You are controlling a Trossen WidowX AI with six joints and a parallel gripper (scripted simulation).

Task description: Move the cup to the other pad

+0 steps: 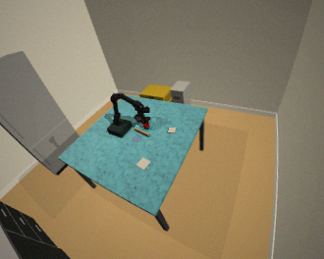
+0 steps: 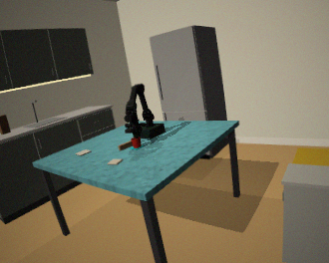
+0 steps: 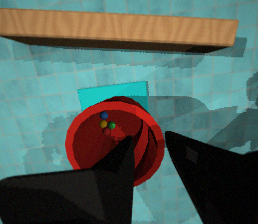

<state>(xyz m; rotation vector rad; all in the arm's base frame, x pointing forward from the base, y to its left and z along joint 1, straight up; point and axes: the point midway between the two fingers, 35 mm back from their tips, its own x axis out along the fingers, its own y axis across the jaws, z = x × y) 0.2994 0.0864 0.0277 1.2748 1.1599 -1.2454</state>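
Note:
The red cup (image 3: 115, 140) stands upright on a cyan pad (image 3: 115, 95), with four small marbles (image 3: 107, 122) on its bottom. My gripper (image 3: 148, 138) straddles the cup's near right rim, one finger inside and one outside. The fingers stand apart with a gap on each side of the wall, so the gripper is open. In the top and exterior views the cup (image 1: 146, 125) (image 2: 136, 142) sits on the table under my gripper (image 1: 145, 120), near the arm's base (image 1: 119, 129). A grey-blue pad (image 1: 136, 138) lies nearer the table's front.
A wooden bar (image 3: 115, 30) (image 1: 142, 131) lies flat just beyond the cyan pad, between the two pads. Two pale cards (image 1: 172, 129) (image 1: 143, 163) lie on the teal table. A fridge, counters and boxes stand around the room.

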